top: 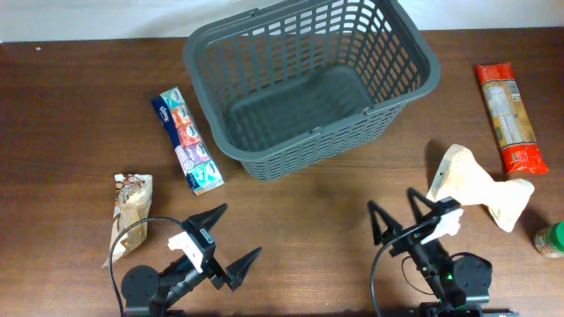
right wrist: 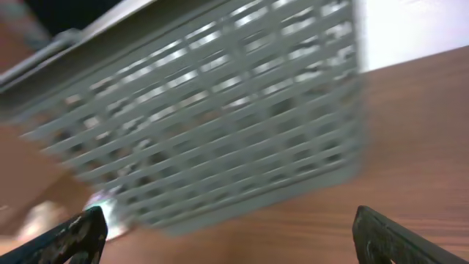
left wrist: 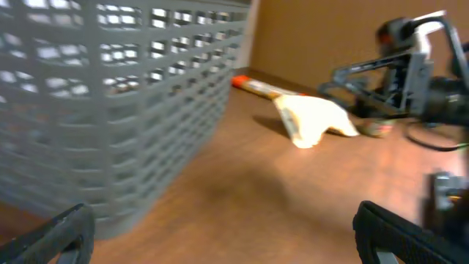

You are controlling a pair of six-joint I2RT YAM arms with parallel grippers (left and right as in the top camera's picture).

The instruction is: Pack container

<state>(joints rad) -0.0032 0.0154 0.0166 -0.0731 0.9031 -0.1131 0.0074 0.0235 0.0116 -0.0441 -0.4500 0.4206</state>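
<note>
The dark grey slotted basket (top: pixel 310 84) stands empty at the back middle of the table. It also shows in the left wrist view (left wrist: pixel 110 103) and the right wrist view (right wrist: pixel 212 125). My left gripper (top: pixel 227 239) is open and empty at the front left. My right gripper (top: pixel 397 211) is open and empty at the front right, near a cream paper bag (top: pixel 480 189). A colourful tissue multipack (top: pixel 187 141) lies left of the basket. A snack bag (top: pixel 130 207) lies at the far left. A pasta packet (top: pixel 509 116) lies at the far right.
A green-capped jar (top: pixel 551 239) stands at the right edge. The left wrist view shows the cream bag (left wrist: pixel 311 121), the pasta packet (left wrist: pixel 256 86) and the right arm (left wrist: pixel 410 73) across the wooden table. A white wall runs behind the table.
</note>
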